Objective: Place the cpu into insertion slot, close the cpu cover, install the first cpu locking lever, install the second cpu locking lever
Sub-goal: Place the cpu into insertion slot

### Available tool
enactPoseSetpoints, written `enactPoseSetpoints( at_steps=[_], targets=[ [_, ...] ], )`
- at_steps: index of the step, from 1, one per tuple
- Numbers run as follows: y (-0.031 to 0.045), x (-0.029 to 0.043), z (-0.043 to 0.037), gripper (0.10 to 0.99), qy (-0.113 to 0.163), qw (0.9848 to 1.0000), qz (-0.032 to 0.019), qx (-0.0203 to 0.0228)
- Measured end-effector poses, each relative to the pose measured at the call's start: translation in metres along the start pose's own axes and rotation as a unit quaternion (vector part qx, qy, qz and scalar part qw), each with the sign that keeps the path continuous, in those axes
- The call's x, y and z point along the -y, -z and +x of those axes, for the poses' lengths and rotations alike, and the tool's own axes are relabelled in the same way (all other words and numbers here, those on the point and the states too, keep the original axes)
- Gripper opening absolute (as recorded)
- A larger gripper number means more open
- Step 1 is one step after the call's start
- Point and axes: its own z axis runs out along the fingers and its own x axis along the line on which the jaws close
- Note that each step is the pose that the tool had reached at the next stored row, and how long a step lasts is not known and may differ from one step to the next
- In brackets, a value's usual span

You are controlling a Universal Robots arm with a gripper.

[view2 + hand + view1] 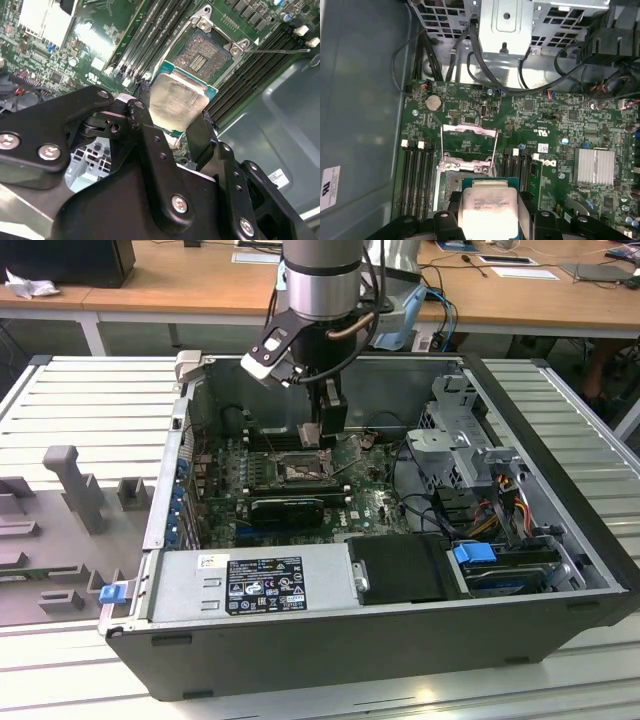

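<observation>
A: Which step is the arm on?
B: The first. The gripper (172, 125) pinches the chip (177, 100) between its jaws, near the open socket (202, 55), with the cover (470, 129) raised.
A: And seating it?
B: It likely needs squaring up and a level descent.

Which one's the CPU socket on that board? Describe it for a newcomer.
Inside the open computer case, find the green motherboard. The insertion slot sits between two banks of long black memory slots, near the cpu held in the gripper. Unlike those narrow slots, it is square, with a silvery rim and a dark centre.
</observation>
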Motion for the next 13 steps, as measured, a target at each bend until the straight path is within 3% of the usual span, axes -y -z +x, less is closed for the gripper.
enactPoseSetpoints(
  at_steps=[5, 9, 13],
  targets=[
    [-0.0122, 0.0010, 0.0001, 0.529, -0.004, 1.0000, 0.0000, 0.0005],
    [-0.0226, 0.0022, 0.0001, 0.529, -0.028, 0.9996, -0.0005, 0.0064],
    [-0.0310, 0.0035, 0.0011, 0.529, -0.031, 0.9995, -0.0006, 0.0067]
  ],
)
